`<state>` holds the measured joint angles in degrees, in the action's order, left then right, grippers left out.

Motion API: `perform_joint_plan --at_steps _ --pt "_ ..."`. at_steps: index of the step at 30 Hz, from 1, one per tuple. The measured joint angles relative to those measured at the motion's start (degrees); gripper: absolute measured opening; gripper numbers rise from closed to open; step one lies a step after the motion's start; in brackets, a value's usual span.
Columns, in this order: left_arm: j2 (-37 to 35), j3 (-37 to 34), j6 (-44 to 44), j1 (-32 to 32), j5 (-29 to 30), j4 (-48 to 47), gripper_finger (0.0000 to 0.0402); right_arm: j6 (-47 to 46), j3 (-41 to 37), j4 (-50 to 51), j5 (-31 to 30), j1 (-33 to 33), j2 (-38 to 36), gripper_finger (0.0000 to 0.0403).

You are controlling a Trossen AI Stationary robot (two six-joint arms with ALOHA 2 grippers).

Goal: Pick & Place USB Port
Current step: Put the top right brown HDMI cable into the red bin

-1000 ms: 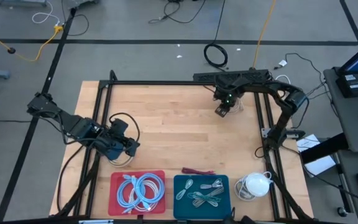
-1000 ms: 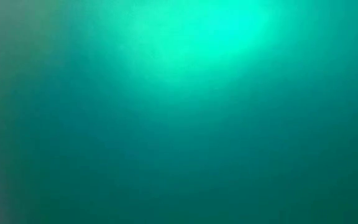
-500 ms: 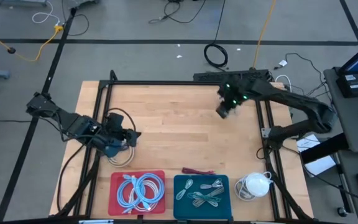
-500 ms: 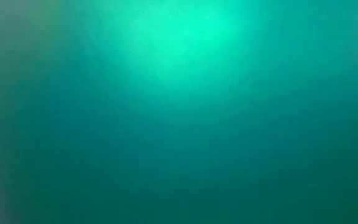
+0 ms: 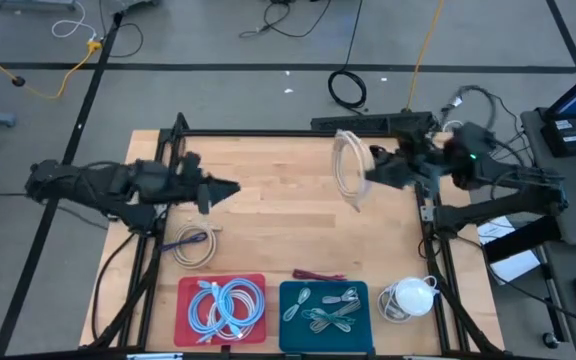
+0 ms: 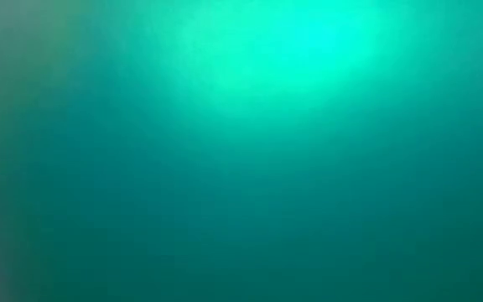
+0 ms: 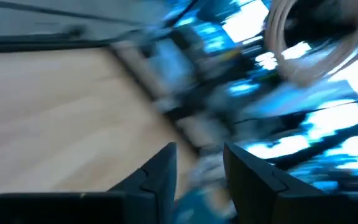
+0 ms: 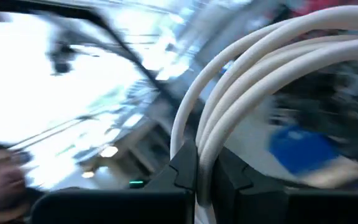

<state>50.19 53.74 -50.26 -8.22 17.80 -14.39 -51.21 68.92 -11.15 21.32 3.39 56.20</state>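
My right gripper [image 5: 370, 172] is shut on a coil of white cable [image 5: 348, 166] above the far right part of the wooden table [image 5: 288, 215]. The coil also shows in the right wrist view [image 8: 260, 74] and in the left wrist view [image 7: 309, 43]. My left gripper [image 5: 226, 188] is open and empty above the table's left part, its fingers [image 7: 160, 171] pointing toward the table's right. A beige coil with a purple strand [image 5: 195, 243] lies flat on the table, nearer than my left gripper. The low view shows only a teal-green blur. My right gripper pinches several white strands of the coil [image 8: 199, 163] between its two fingers, at one spot on the loop. The fingers come about level from the table's right side. The coil is lifted clear of the table and stands on edge beyond the fingertips [image 5: 348, 150].
A red tray [image 5: 186, 300] with blue and white cables and a teal tray [image 5: 290, 320] with pale cables stand at the near edge. A dark red strip [image 5: 318, 274] and a white bundle [image 5: 408, 297] lie near them. A black frame [image 5: 268, 134] rims the table.
My left gripper has risen from the beige coil and gone toward the table's far and right side; the coil stays on the table. My right gripper has swung up from the far edge, turning from pointing down to about level, and the white coil is now lifted clear.
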Motion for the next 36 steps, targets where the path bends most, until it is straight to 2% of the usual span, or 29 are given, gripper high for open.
perform_joint_plan --at_steps 4,6,9,12,16,21,27,32,34,36 --pt "1.6 -10.6 -3.0 8.3 -16.3 34.1 0.0138 2.7 0.0 -10.4 -1.6 -6.9 4.0 0.0010" --pt "5.0 -14.4 -7.9 10.6 -19.3 51.2 0.0155 3.9 -0.1 -16.2 -1.6 -9.4 6.9 0.0010" --pt "12.3 -15.0 -13.7 12.0 -21.4 66.4 0.0193 4.2 -0.2 -25.2 -1.8 -12.7 10.8 0.0010" --pt "19.1 -10.7 -16.7 11.1 -24.4 68.3 0.0241 4.4 -0.1 -29.2 -1.5 -14.6 12.8 0.0010" --pt "27.4 -2.5 -14.3 7.9 -25.3 68.2 0.0297 4.5 -0.2 -29.5 -1.6 -15.6 15.1 0.0010" --pt "35.1 8.6 -11.2 4.8 -25.5 68.2 0.0333 4.2 -0.1 -34.5 -1.6 -15.6 14.6 0.0010" --pt "42.0 19.6 -8.3 2.7 -26.9 64.6 0.0337 3.6 -0.1 -33.1 0.0 -15.3 13.9 0.0010" --pt "45.7 25.0 -6.9 1.6 -26.2 61.4 0.0336 2.4 -0.1 -32.8 1.5 -14.3 13.8 0.0010" --pt "46.9 26.4 -7.5 1.3 -26.2 60.8 0.0315 2.1 -0.4 -32.8 1.5 -13.9 13.8 0.0010" --pt "47.1 26.8 -8.6 0.9 -27.0 60.0 0.0260 1.3 -0.7 -32.5 1.5 -13.5 13.6 0.0010"
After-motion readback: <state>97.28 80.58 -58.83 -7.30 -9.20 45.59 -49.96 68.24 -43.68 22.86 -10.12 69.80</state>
